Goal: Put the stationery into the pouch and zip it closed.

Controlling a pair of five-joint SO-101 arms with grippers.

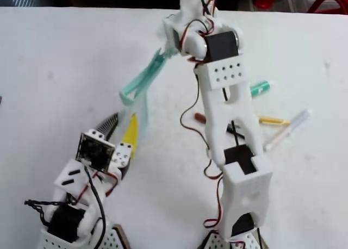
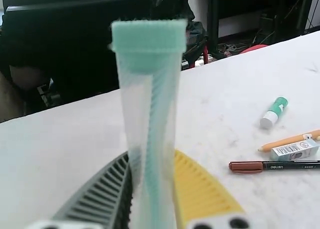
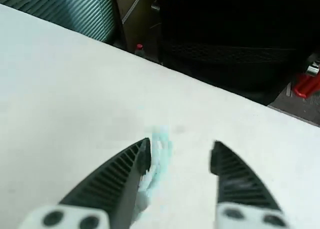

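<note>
Probably the pouch [image 1: 142, 80] is light, limp and slick; my left jaws pinch one end, my right jaws stand open at the teal zip end, the firmer place to grip.

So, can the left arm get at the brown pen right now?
Probably not: the left gripper is shut on the pouch, so it must let go before going for the brown pen.

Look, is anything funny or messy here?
Yes. The pouch is held up off the table, pinched in the left gripper, while the glue stick, pencil and brown pen lie scattered outside it.
</note>
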